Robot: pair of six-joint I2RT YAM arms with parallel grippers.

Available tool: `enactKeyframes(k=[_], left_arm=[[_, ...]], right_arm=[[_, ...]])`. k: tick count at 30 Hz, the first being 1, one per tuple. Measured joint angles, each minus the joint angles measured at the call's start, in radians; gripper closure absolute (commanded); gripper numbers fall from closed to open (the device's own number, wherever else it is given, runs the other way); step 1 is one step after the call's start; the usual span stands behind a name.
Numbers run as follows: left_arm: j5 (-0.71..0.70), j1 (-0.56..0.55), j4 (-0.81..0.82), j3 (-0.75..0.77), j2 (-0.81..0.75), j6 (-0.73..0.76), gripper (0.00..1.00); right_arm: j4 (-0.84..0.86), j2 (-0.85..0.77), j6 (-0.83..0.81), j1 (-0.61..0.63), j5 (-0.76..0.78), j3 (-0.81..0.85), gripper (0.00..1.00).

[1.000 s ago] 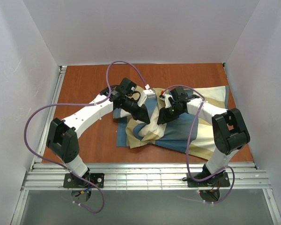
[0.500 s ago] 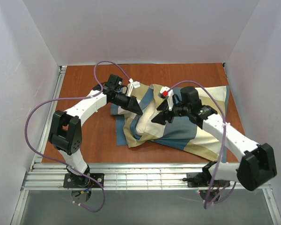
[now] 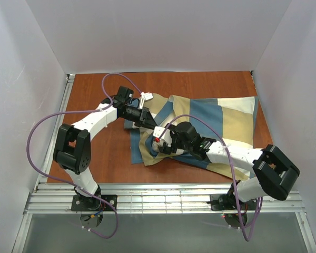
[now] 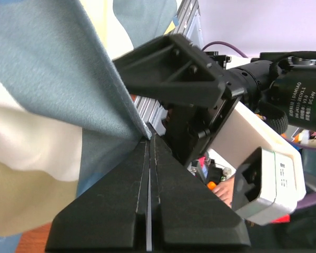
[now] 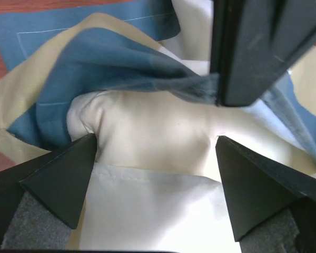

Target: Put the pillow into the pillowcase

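Left jaws are pressed fully together in the left wrist view, pinching a blue edge of the pillowcase [image 4: 52, 74] right at their tips; the cloth runs up and away to the left. Just beyond the pinch sits the black-and-white wrist of the right arm [image 4: 253, 124].

Seen from the right wrist, the right jaws stand wide apart, one finger at each side of the pillow [image 5: 147, 132], whose plump cream end lies between them. Whether they press on it I cannot tell. Blue cloth drapes over the pillow's far side, held up at the upper right by the left jaws.

From the top external camera, the pillowcase spreads from the middle of the tabletop [image 3: 95, 100] to its right edge and is bunched at its left end, where both jaws meet. The left arm [image 3: 95, 122] reaches in from the left edge, and the right arm reaches in from the near right corner, pointing left. The pillow is mostly hidden there under cloth and arm.
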Motion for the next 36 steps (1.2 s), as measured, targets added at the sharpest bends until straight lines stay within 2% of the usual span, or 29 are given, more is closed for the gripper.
enactKeyframes(k=[3,4,5,6,8,10,11,16,21,25,29,31,32,33,35,36], left_arm=[[0.008,0.014,0.007,-0.037,-0.018,-0.012,1.00],[0.011,0.016,0.012,-0.049,-0.023,-0.018,1.00],[0.013,0.018,0.019,-0.060,-0.027,-0.023,1.00],[0.017,0.019,0.025,-0.069,-0.029,-0.027,1.00],[0.022,0.020,0.027,-0.079,-0.029,-0.032,1.00],[0.028,0.023,0.026,-0.082,-0.029,-0.032,1.00],[0.031,0.024,0.022,-0.082,-0.029,-0.023,1.00],[0.033,0.045,-0.031,-0.082,-0.030,0.053,1.00],[0.077,0.047,-0.070,-0.067,-0.029,0.066,1.00],[0.135,0.039,-0.067,0.005,-0.002,0.002,1.00],[0.211,0.010,0.047,0.129,0.046,-0.111,1.00],[0.215,-0.011,0.116,0.143,0.063,-0.167,0.99],[0.215,-0.017,0.151,0.142,0.074,-0.198,0.93],[0.210,-0.023,0.181,0.140,0.087,-0.220,0.78],[0.180,-0.032,0.227,0.139,0.117,-0.250,0.65],[0.163,-0.034,0.238,0.139,0.133,-0.254,0.56]], right_arm=[[0.061,0.021,-0.032,0.006,0.035,-0.016,0.23],[0.076,0.031,-0.044,0.011,0.043,-0.018,0.31],[0.090,0.043,-0.058,0.015,0.049,-0.019,0.35],[0.109,0.058,-0.071,0.018,0.057,-0.023,0.50],[0.141,0.105,-0.082,0.023,0.089,-0.021,0.69],[0.159,0.166,-0.077,0.025,0.141,-0.002,0.95],[0.165,0.199,-0.073,0.023,0.166,0.013,0.99],[0.208,0.247,-0.044,0.012,0.259,0.060,0.99],[0.243,0.246,-0.013,0.014,0.276,0.055,0.99],[0.285,0.194,0.014,0.019,0.257,0.010,0.99],[0.223,0.159,0.007,0.071,0.251,-0.008,0.98],[0.152,0.143,0.013,0.082,0.222,0.006,0.88],[0.106,0.125,0.016,0.082,0.203,0.018,0.84],[0.058,0.098,0.015,0.080,0.174,0.033,0.74],[-0.041,0.019,0.016,0.078,0.117,0.057,0.66],[-0.098,-0.035,0.012,0.078,0.092,0.072,0.55]])
